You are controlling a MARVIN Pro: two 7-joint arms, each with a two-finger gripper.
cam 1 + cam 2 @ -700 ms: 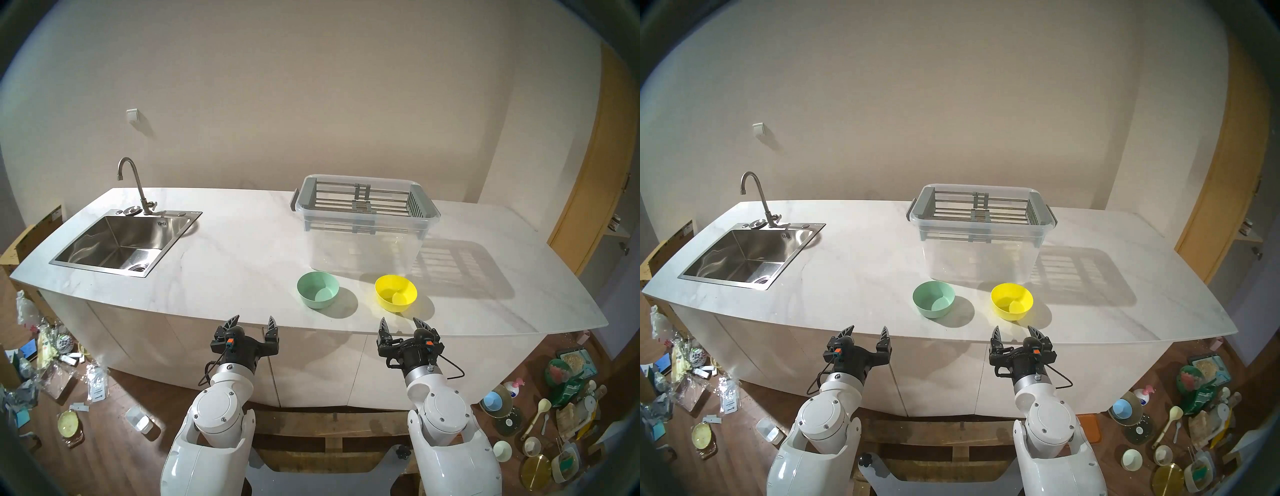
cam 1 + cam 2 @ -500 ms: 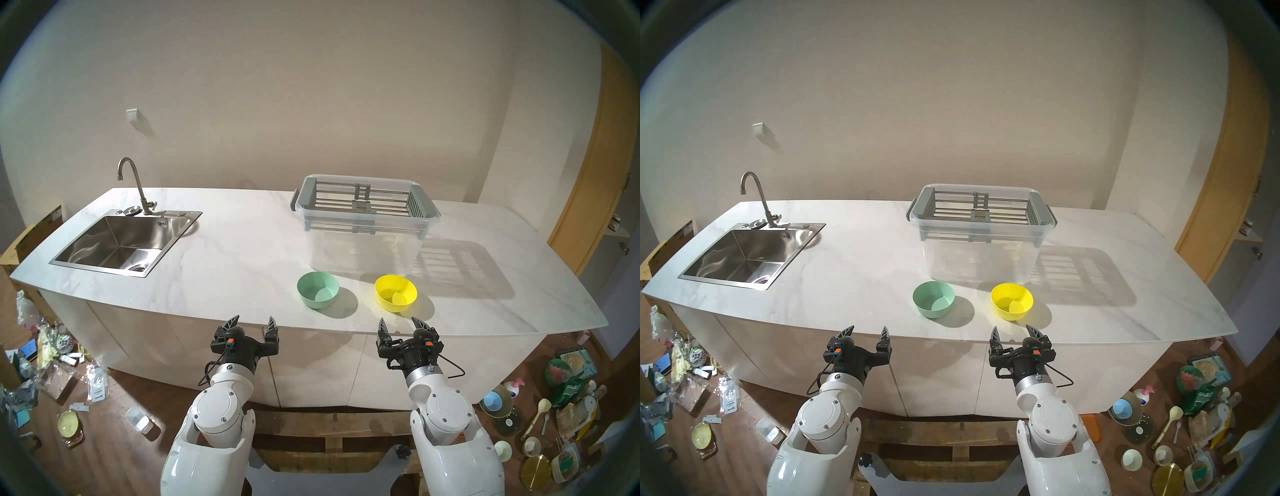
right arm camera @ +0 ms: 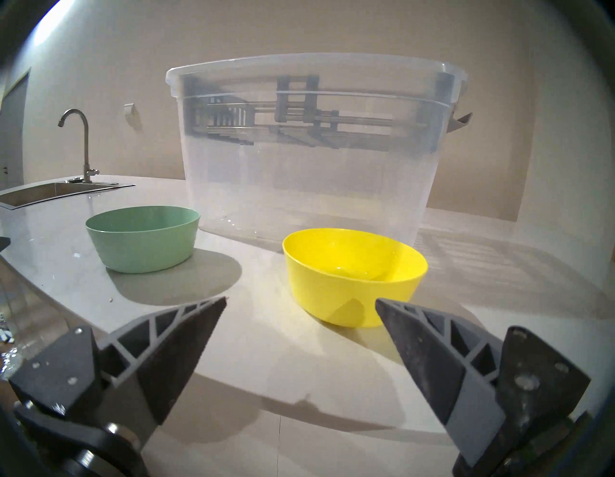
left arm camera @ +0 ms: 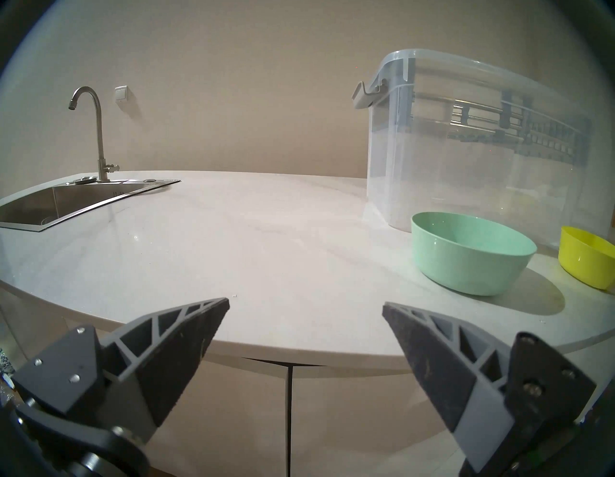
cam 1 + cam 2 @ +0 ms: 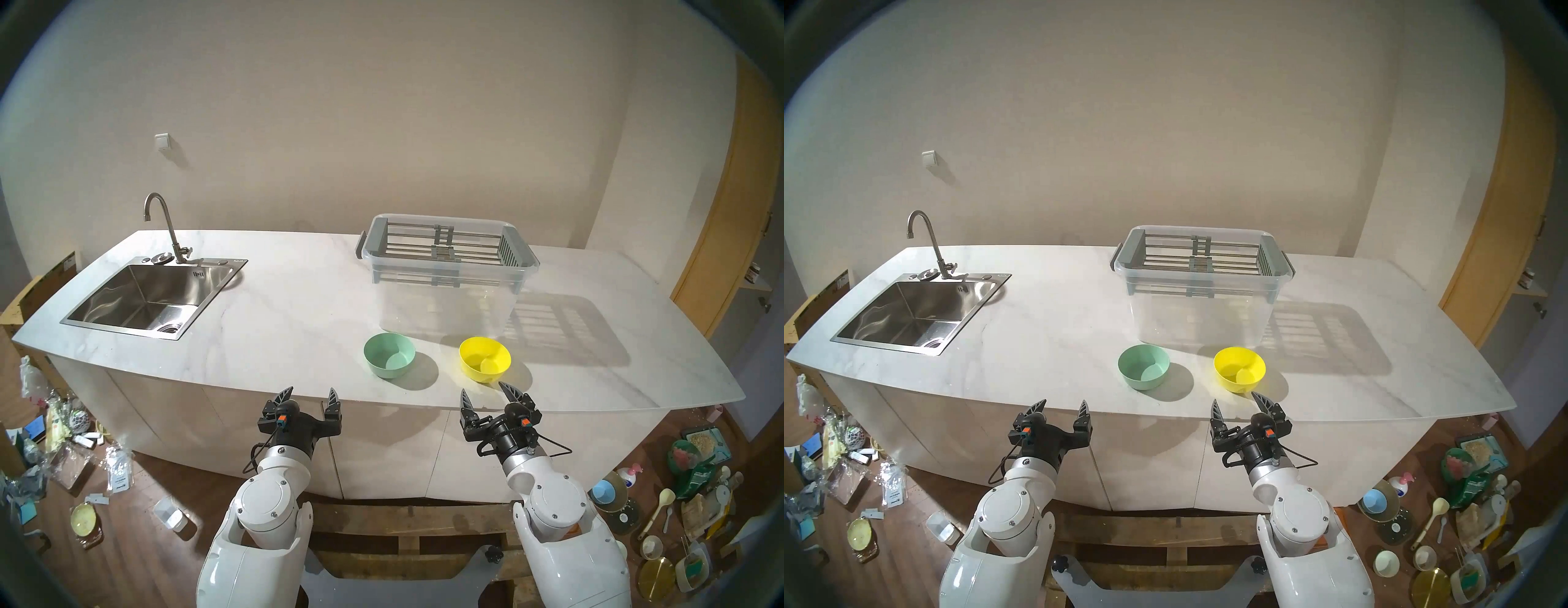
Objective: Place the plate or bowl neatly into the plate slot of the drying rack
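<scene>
Nearest: left gripper (image 5: 309,395) sits off the desk's (image 5: 271,322) front edge, jaws spread wide, nothing in them. Right gripper (image 5: 485,391) also spread wide and empty, tips just past the front edge, pointed at the yellow bowl (image 5: 485,358), close to it but not touching.

Next out: yellow bowl and green bowl (image 5: 389,354) stand upright, side by side, apart from each other, on the desk just in front of the clear tub (image 5: 445,305). No plate in view, so the bowls are the items to move.

Further back: drying rack (image 5: 445,246) rests across the tub's top. Plate slot (image 5: 477,248), the rod span between the central clips and the slatted right end piece, holds nothing.

Far left: sink (image 5: 140,297) and faucet (image 5: 163,225), not involved.

Progress, my read: basically at the start. Nothing grasped, nothing racked. Left to do: grab the yellow bowl (likely by the rim, right arm), lift over the tub rim, seat it in the slot; probably the same for the green one.
</scene>
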